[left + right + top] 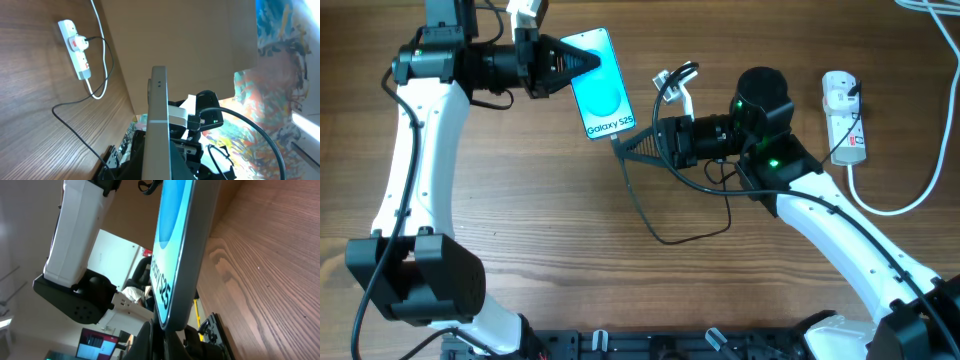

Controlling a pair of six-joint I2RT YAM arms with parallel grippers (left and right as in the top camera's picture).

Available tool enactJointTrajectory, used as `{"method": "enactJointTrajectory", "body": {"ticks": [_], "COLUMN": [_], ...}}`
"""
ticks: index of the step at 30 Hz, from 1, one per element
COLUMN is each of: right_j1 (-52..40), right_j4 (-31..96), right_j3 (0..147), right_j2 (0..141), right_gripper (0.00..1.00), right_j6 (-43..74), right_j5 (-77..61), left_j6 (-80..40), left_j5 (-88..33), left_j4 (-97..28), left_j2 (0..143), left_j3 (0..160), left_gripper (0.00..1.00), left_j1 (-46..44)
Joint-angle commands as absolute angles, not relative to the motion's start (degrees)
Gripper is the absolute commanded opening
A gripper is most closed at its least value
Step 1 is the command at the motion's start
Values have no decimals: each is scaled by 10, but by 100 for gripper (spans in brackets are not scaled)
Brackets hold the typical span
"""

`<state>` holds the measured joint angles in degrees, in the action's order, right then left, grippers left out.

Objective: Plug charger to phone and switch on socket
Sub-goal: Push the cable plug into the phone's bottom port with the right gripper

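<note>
The phone [600, 88], teal screen with "Galaxy S25", is held off the table by my left gripper [572, 65], which is shut on its top end. In the left wrist view the phone's grey edge [158, 125] runs between the fingers. My right gripper [625, 145] is shut on the plug tip of the charger, pressed at the phone's bottom end [172, 295]. The black charger cable [665, 232] loops over the table. The white socket [844, 115] lies at the far right, a plug in it, and shows in the left wrist view [75, 47].
A thick white lead [920, 190] curves from the socket toward the right edge. The black charger cable trails across the wood in the left wrist view [75, 127]. The robot base rail [650, 345] lies along the near edge.
</note>
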<state>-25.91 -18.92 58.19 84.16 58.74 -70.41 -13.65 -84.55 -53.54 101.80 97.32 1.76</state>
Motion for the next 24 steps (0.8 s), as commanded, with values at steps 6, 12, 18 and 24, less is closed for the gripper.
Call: {"method": "enactJointTrajectory", "body": {"ticks": [6,12,18,24], "right_j1": [-250,-244,-243,-243], "right_j4": [-193,-224,-235,-249], "right_j3": [580,580,580,580], "right_j2": [842,842,852,854], "right_gripper": [4,4,4,4], "right_j6": [602,624,630,630], "right_j5": [-668,-663,-649,-620], "left_j6": [-120,-120,-120,-119], "left_j5": [-904,-904,-904,-902], "left_j4": [-536,-536,-538,-538], "left_j2": [1018,1018,1018,1018], "left_j3": [975,975,975,975], "left_gripper": [4,4,4,4], "left_j1": [16,16,12,-19]}}
